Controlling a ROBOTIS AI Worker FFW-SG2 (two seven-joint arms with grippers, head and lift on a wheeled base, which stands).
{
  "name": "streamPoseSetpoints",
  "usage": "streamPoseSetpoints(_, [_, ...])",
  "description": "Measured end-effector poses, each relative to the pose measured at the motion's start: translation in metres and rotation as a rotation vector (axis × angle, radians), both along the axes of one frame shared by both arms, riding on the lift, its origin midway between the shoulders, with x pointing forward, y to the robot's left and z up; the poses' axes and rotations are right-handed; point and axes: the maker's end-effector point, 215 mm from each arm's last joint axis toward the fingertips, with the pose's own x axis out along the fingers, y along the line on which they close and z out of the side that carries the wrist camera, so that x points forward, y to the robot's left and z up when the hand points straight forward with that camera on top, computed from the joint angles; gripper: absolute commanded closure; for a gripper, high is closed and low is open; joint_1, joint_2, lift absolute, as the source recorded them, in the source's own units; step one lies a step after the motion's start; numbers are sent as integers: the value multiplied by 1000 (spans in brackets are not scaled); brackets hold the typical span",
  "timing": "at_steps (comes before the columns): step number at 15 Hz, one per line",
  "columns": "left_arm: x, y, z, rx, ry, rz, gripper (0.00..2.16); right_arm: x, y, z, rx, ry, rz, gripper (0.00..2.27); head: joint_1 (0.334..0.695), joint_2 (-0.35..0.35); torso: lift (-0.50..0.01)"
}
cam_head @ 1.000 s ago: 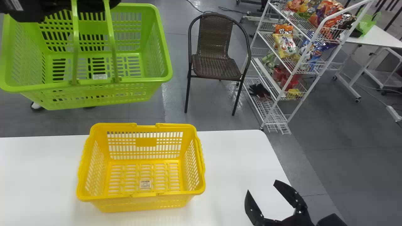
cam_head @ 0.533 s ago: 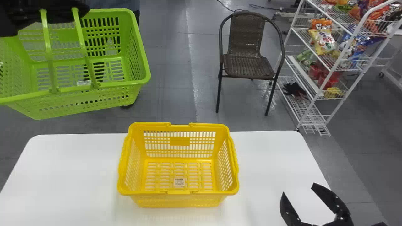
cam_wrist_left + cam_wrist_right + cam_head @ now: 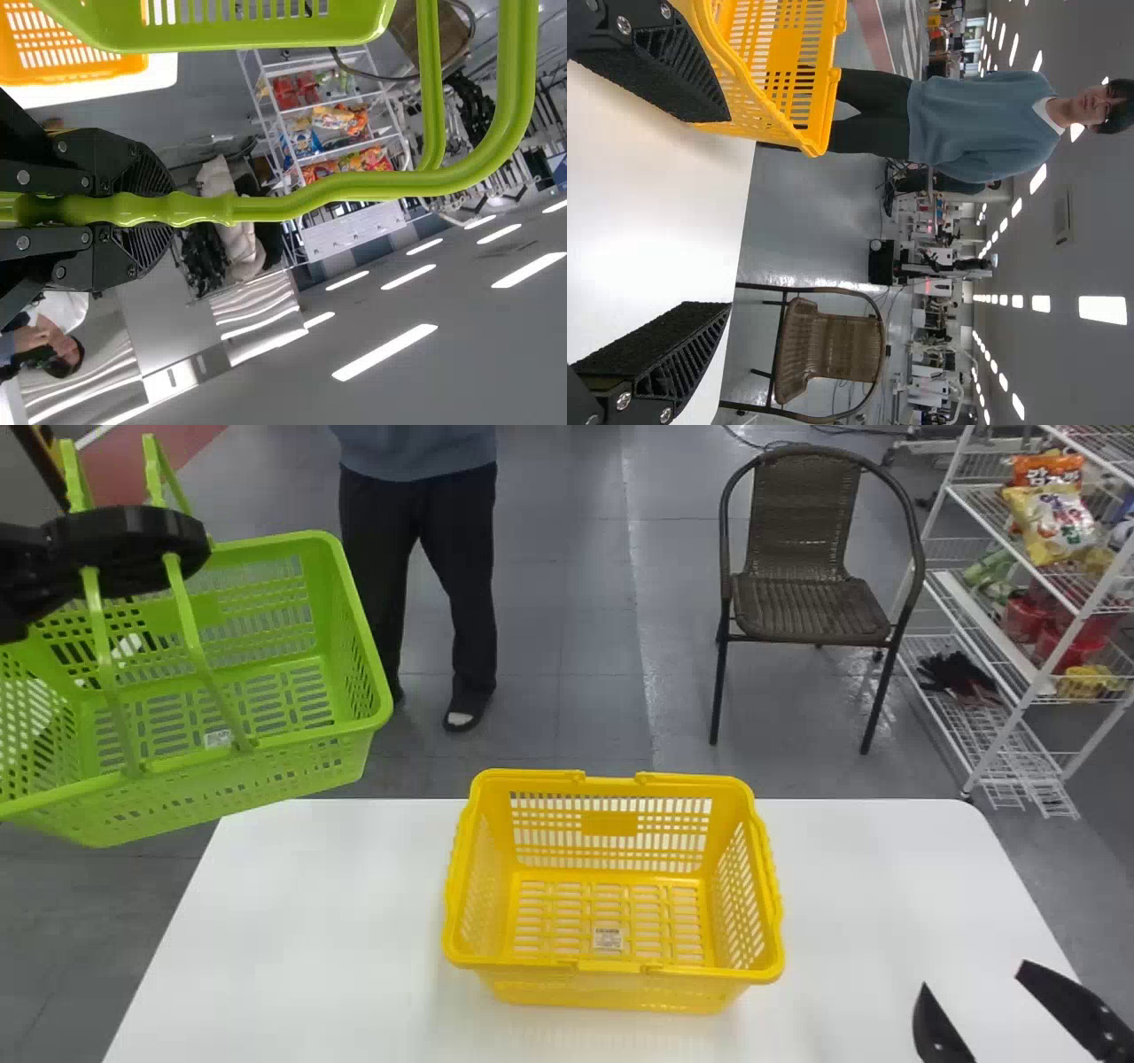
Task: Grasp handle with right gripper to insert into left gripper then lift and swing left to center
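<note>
Left pincer (image 3: 173, 209) clamped on handle (image 3: 310, 194) of green basket (image 3: 266, 781), likely so its weight hangs below | it's aloft, far left, perhaps to clear the yellow basket (image 3: 611, 993) on the surface (image 3: 310, 921) | right pincer (image 3: 973, 976), near right, spread apart, hand-over probably done

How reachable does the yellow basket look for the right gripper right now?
Likely yes: the right gripper, open and empty, is right of the yellow basket, only bare table between them.

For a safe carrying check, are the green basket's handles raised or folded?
Raised: the handles run up from the green basket's rim into the left end effector.
</note>
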Motion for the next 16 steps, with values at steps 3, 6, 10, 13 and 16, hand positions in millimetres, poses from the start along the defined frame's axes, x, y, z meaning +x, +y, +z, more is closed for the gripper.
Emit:
streamPoseSetpoints(3, [-30, 32, -20, 18, 10, 41, 2138, 0, -2, -2, -3, 4, 1, 53, 695, 129, 0])
streamPoseSetpoints(6, [-62, 51, -45, 15, 29, 70, 2138, 1, -5, 0, -4, 1, 0, 53, 695, 154, 0])
streamPoseSetpoints(10, [-106, 59, -78, 19, 58, 81, 2138, 1, -8, 1, 2, -7, -6, 53, 695, 177, 0])
streamPoseSetpoints(13, [-136, 57, -91, 25, 68, 72, 2138, 1, -10, 7, 10, -31, -13, 53, 695, 179, 0])
streamPoseSetpoints(16, [-165, 51, -100, 58, 78, 47, 2138, 0, -10, 9, 11, -39, -15, 56, 695, 178, 0])
